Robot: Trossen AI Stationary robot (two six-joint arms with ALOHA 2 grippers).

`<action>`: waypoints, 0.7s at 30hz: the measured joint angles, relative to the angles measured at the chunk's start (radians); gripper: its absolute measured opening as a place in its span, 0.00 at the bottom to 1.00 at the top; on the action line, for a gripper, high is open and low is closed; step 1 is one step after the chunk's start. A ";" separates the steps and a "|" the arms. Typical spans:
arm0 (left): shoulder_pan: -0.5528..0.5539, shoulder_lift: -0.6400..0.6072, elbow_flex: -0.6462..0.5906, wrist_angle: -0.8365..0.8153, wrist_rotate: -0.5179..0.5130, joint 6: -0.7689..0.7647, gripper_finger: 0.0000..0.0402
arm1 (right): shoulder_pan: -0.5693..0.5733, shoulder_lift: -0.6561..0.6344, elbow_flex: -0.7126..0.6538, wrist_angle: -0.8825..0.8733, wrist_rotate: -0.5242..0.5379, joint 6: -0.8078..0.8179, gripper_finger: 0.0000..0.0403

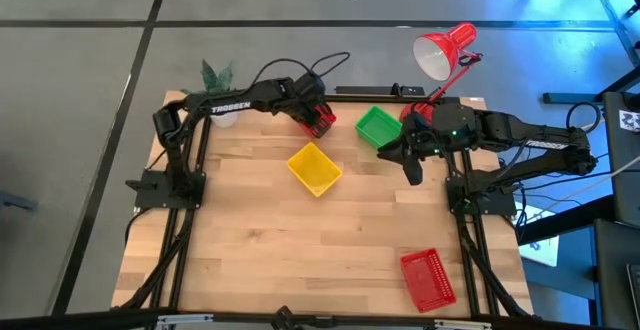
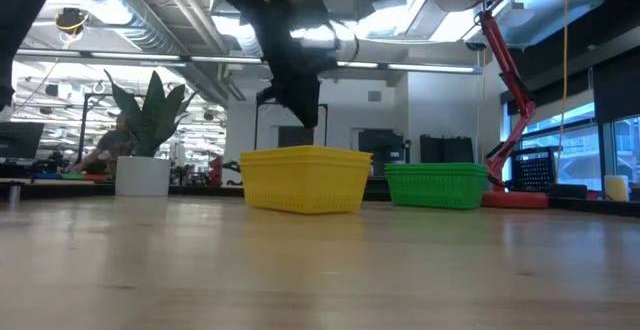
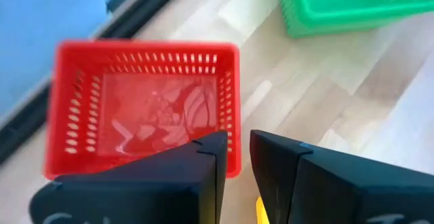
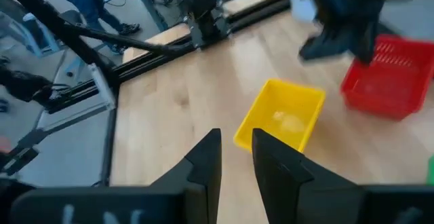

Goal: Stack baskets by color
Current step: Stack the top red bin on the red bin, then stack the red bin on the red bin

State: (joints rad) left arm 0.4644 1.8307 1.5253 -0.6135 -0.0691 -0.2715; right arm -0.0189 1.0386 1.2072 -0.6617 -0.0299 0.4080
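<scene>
Wooden tabletop (image 1: 300, 240): red basket (image 1: 320, 118) beside green basket (image 1: 378, 127), under left fingers (image 3: 234, 163), slightly parted, gripping nothing. Looks light, stiff, slippery; best pinched by rim.

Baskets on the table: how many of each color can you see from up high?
Red baskets: 2, one under the left gripper, one at the near right corner
Yellow basket stack: 1
Green basket stack: 1
Total: 4
</scene>
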 joint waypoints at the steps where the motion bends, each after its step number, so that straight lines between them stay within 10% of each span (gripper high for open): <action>1: -0.003 -0.013 0.000 0.001 -0.001 0.016 0.14 | 0.000 0.000 0.000 -0.007 -0.029 0.008 0.21; 9: -0.078 -0.203 0.001 -0.053 -0.006 0.128 0.14 | 0.054 -0.002 0.000 -0.166 -0.419 -0.020 0.21; 21: -0.279 -0.462 0.001 -0.128 -0.022 0.088 0.14 | 0.299 0.043 0.000 -0.436 -0.438 0.015 0.21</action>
State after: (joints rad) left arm 0.1858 1.3683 1.5258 -0.7416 -0.0910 -0.1831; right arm 0.2804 1.0821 1.2068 -1.0979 -0.4683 0.4226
